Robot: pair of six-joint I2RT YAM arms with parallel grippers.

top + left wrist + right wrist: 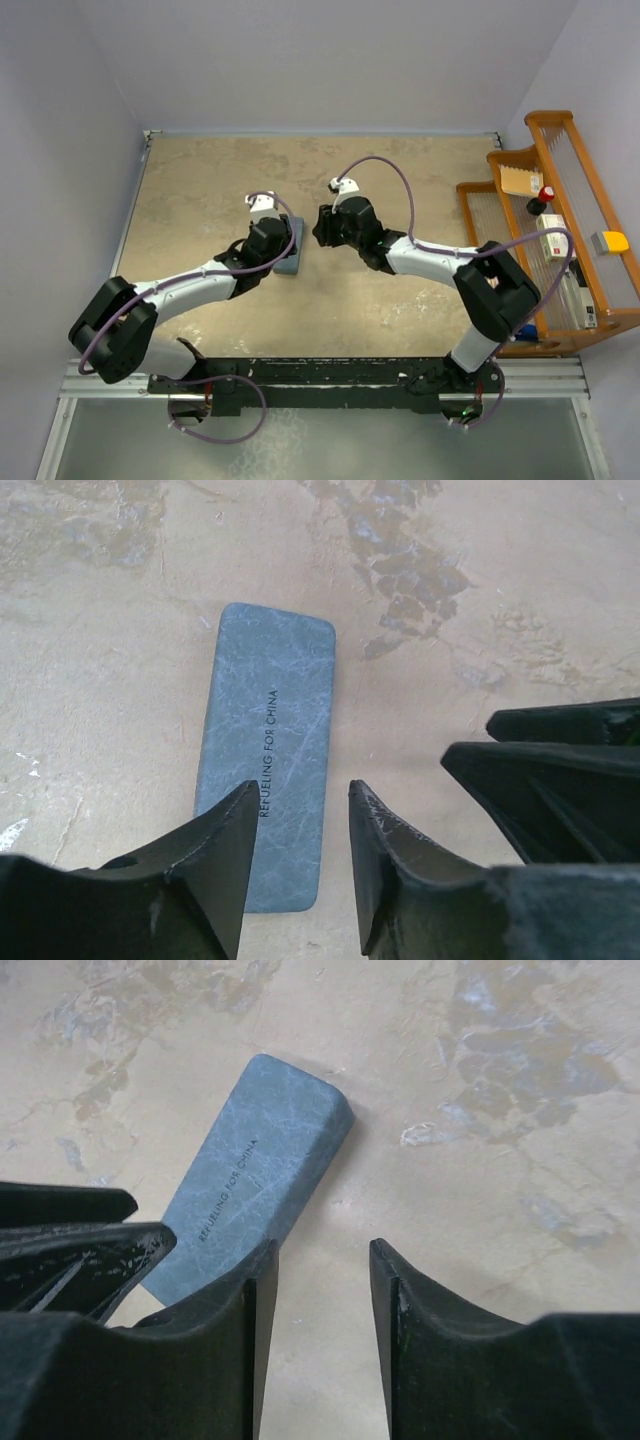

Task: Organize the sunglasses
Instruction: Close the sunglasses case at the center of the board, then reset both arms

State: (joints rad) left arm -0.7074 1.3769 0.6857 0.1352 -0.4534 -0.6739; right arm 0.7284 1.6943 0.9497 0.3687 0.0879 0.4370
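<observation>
table (200,190): mottled tan top with darker blotches; both arms are bolted at its near edge.
left arm (190,285): reaches from the near-left base toward the middle of the table.
left gripper (301,792): open. its two dark fingers stand apart with a clear gap and grip nothing. it is poised over the near end of the case; whether the tips touch the lid cannot be told.
case (240,710): grey-blue, rectangular with rounded corners, shut and lying flat on the table near its middle. a line of dark lettering runs along the lid. in the top view it peeks out at the right side of the left wrist.
sunglasses: not seen in any view. the case is closed, so whether they lie inside it cannot be told.
right gripper (323,1248): open too, with fingers parted, only bare table showing between them, and nothing gripped. it sits just beside the case, on the case's right. in its own wrist view one end of the case runs under the finger nearer to it.
both grippers: close together, each showing as a dark shape at the edge of the other's wrist view.
right arm (430,258): comes from the near-right base, bends, and reaches in toward the middle.
rack (548,118): orange wood, off the table's right edge, holding small boxes and a red-capped item.
</observation>
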